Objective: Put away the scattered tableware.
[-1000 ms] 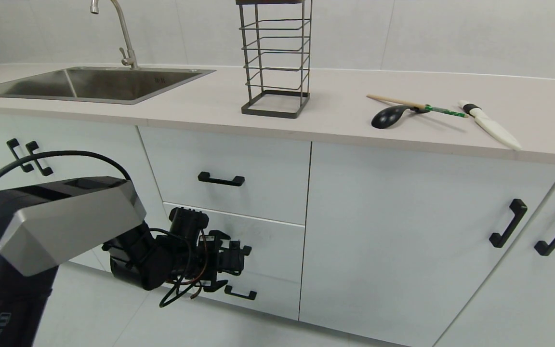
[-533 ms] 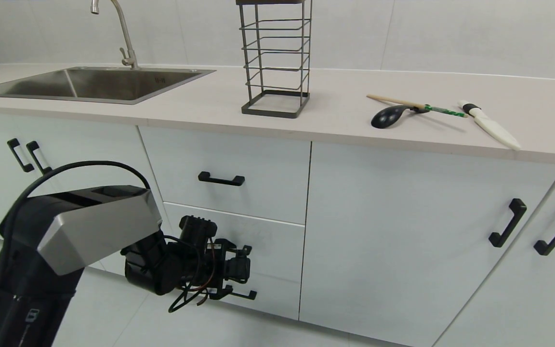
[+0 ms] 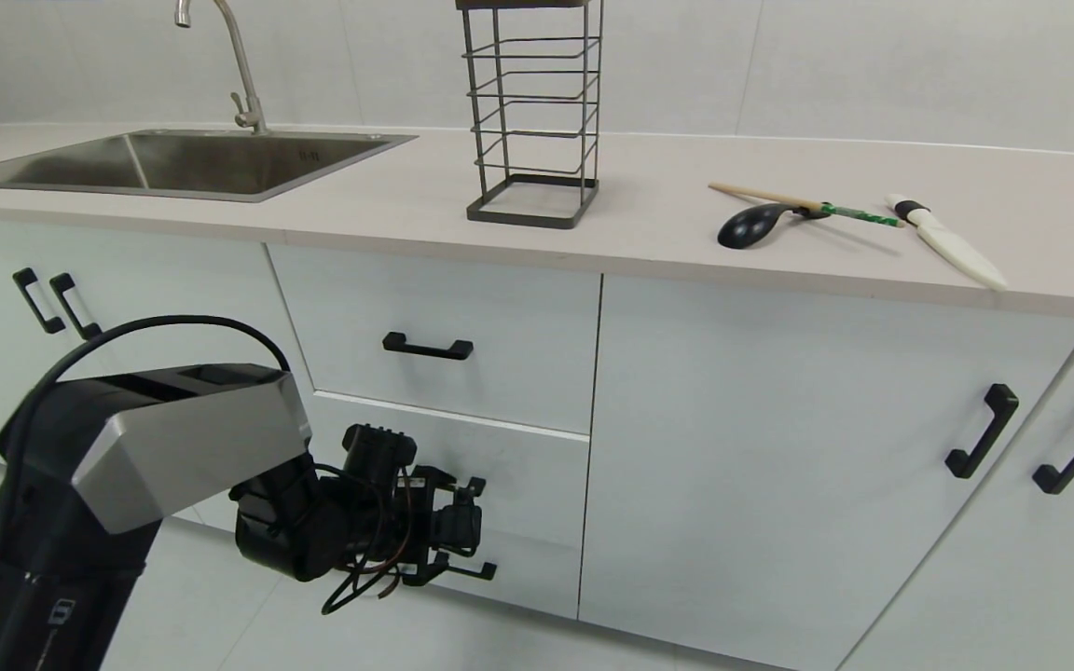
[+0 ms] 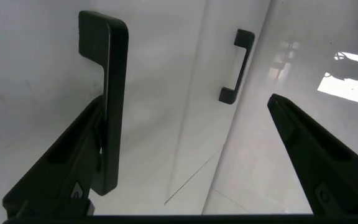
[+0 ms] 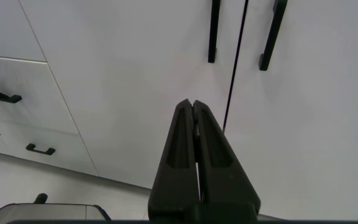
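Observation:
Three pieces of tableware lie on the counter at the right: a black spoon [image 3: 750, 226], a wooden chopstick with a green end [image 3: 807, 204] and a white knife with a black band [image 3: 949, 242]. Low in front of the cabinets, my left gripper [image 3: 464, 533] [image 4: 185, 106] is open at the middle drawer's black handle [image 3: 467, 567] [image 4: 106, 99]. The handle lies right beside one finger [image 4: 61, 162]. My right gripper [image 5: 193, 109] is shut with nothing in it and faces the white cabinet doors.
A tall dark wire rack [image 3: 535, 112] stands mid-counter. A steel sink [image 3: 173, 160] with a faucet [image 3: 237, 56] is at the left. The upper drawer handle [image 3: 427, 347] and door handles [image 3: 982, 431] stick out from the cabinet fronts.
My left arm has moved slightly down, keeping the gripper at the middle drawer's handle. In the last half second it was still easing down. The tableware has not moved.

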{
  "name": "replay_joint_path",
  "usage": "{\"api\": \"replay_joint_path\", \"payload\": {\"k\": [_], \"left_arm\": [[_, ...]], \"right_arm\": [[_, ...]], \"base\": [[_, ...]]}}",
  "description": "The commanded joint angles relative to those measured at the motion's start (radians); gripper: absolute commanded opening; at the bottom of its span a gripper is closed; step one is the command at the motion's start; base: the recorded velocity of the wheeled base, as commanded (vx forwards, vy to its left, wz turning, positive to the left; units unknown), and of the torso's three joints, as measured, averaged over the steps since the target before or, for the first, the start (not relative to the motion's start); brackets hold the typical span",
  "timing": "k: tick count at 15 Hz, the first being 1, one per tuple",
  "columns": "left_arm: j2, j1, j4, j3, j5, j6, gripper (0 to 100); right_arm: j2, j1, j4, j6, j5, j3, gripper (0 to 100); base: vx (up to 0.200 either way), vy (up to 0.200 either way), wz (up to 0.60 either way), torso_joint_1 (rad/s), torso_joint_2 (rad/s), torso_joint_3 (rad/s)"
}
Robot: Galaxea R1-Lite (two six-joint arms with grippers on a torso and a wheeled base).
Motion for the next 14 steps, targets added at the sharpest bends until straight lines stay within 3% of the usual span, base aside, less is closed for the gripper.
{"api": "replay_joint_path", "payload": {"k": [1, 7, 11, 14], "left_arm": [[-0.019, -0.014, 0.012, 0.039, -0.001, -0.003, 100], [-0.105, -0.012, 0.012, 0.121, -0.007, -0.007, 100], [-0.351, -0.014, -0.102, 0.308, -0.007, -0.021, 100], [-0.552, -0.052, -0.102, 0.499, -0.007, -0.026, 100]], "right_arm": [[0.001, 0.0, 0.0, 0.0, 0.0, 0.0, 0], [0.001, 0.0, 0.0, 0.0, 0.0, 0.0, 0], [0.001, 0.0, 0.0, 0.0, 0.0, 0.0, 0], [0.001, 0.0, 0.0, 0.0, 0.0, 0.0, 0]], "base": [[0.0, 0.0, 0.0, 0.0, 0.0, 0.0], [0.0, 0.0, 0.0, 0.0, 0.0, 0.0], [0.0, 0.0, 0.0, 0.0, 0.0, 0.0], [0.0, 0.0, 0.0, 0.0, 0.0, 0.0]]}}
